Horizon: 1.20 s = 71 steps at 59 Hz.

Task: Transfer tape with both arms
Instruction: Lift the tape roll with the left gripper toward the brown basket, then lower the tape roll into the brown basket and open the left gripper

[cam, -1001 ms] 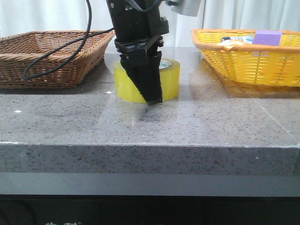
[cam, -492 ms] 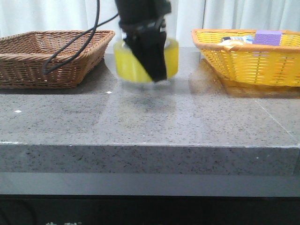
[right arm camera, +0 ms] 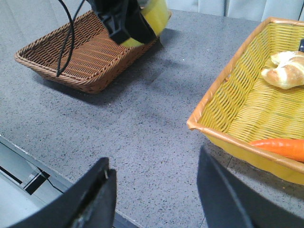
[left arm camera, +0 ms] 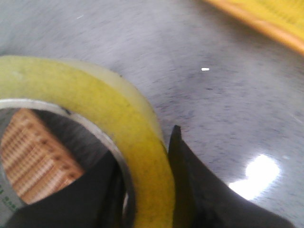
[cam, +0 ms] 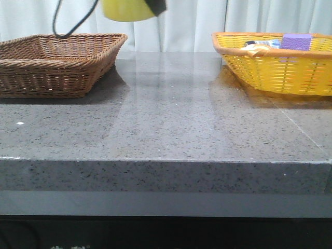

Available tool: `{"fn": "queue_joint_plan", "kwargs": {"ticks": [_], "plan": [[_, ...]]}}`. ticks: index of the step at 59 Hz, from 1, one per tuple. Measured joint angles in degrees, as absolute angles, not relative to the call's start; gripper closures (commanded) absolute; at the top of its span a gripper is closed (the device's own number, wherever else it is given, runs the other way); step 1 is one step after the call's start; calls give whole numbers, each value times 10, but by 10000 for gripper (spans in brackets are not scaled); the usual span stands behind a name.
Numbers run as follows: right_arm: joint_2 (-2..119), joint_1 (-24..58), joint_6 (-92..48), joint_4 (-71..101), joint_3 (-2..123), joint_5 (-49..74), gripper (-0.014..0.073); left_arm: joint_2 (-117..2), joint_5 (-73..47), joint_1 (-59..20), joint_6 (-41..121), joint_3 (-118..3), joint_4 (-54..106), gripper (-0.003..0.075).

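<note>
One tape [left arm camera: 142, 156] between left claw [left arm camera: 147, 190] fingers.

Tape [cam: 128, 9] is hanging in the air, well above the table, near the brown basket side; only its lower yellow part showing in front view. Left tool [left arm camera: 156, 190] is clamping its wall, one finger [left arm camera: 199, 190] outside, one inside the white core. Roll translucent yellow, tilted.

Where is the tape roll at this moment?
The tape is off the table, clamped in the left gripper at the top of the front view, above the inner edge of the brown wicker basket.
</note>
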<state>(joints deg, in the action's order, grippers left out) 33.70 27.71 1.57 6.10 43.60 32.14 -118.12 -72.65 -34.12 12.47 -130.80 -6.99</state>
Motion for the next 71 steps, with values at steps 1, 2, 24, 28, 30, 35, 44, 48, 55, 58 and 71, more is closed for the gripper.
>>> {"fn": "queue_joint_plan", "kwargs": {"ticks": [1, 2, 24, 28, 30, 35, 44, 48, 55, 58, 71], "plan": [[337, 277, 16, 61, 436, 321, 177, -1181, -728, -334, 117, -1308, -70, 582], [337, 277, 16, 61, 436, 321, 177, -1181, -728, -329, 104, -1308, -71, 582], [337, 277, 16, 61, 436, 321, 177, -1181, -731, -201, -7, -1303, -58, 582], [337, 277, 16, 61, 436, 321, 177, -1181, -731, -189, -9, -1291, -53, 582], [337, 277, 16, 61, 436, 321, 177, -1181, -731, -185, -9, -1283, -53, 582], [337, 277, 16, 61, 436, 321, 177, -1181, -731, -174, -11, -1264, -53, 582], [337, 277, 16, 61, 436, 321, 177, -1181, -730, -165, -11, -1224, -53, 582], [337, 277, 16, 61, 436, 321, 177, -1181, -730, -163, -11, -1210, -54, 582], [337, 277, 16, 61, 436, 321, 177, -1181, -717, -163, -13, -1184, -46, 575], [337, 277, 16, 61, 436, 321, 177, -1183, -710, -163, -13, -1180, -41, 538], [337, 277, 16, 61, 436, 321, 177, -1184, -694, -163, -8, -1177, -18, 294]]}}
